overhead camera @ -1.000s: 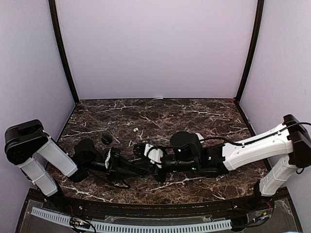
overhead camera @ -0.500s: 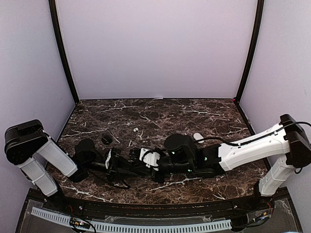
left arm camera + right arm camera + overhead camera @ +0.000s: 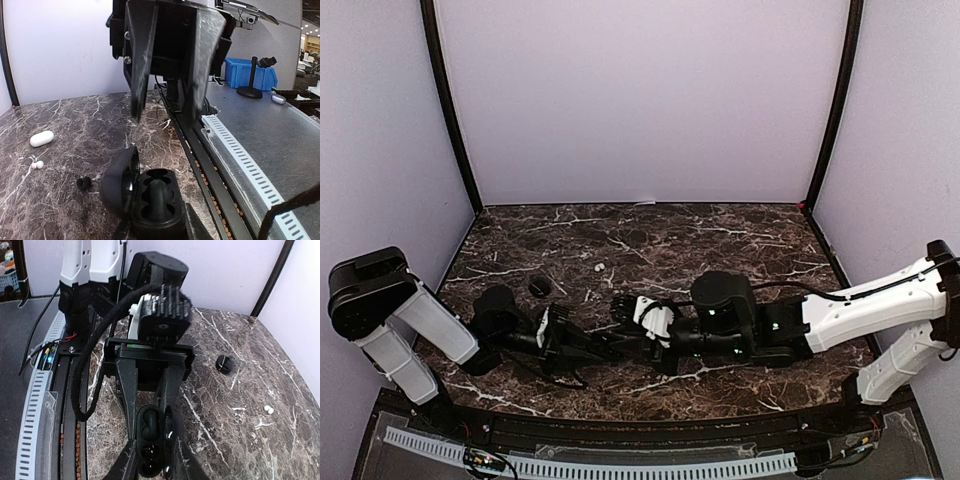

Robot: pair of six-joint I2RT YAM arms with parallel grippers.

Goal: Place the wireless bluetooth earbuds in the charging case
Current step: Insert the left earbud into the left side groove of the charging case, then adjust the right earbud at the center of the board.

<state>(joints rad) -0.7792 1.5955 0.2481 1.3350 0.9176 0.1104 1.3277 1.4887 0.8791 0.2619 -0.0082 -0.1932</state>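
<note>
- Left pincer (image 3: 157, 227): clamped on the base of the black charging case (image 3: 155, 200), holding it well above the worktop (image 3: 720, 235) near the front edge.
- Charging case: open, its wells facing up and its lid (image 3: 119, 182) swung out to one side. In the right wrist view, glossy dark shapes lie in the wells. Whether one is a seated bud cannot be told.
- Right pincer (image 3: 165, 117): fingers apart with nothing between them. It hangs directly over the open case with its tips close above the wells. In its own wrist view the two fingers flank the near end of the case.
- Black earbud (image 3: 83, 183): loose on the marble worktop, beside the lid but not touching it.
- White earbuds (image 3: 36, 164): a small pair lying together on the worktop, beyond the black one and well apart from the black case.
- White case (image 3: 41, 138): closed and oval, resting on the worktop just past the white earbuds.
- Both arms lie low across the front of the worktop and meet near its middle.
</note>
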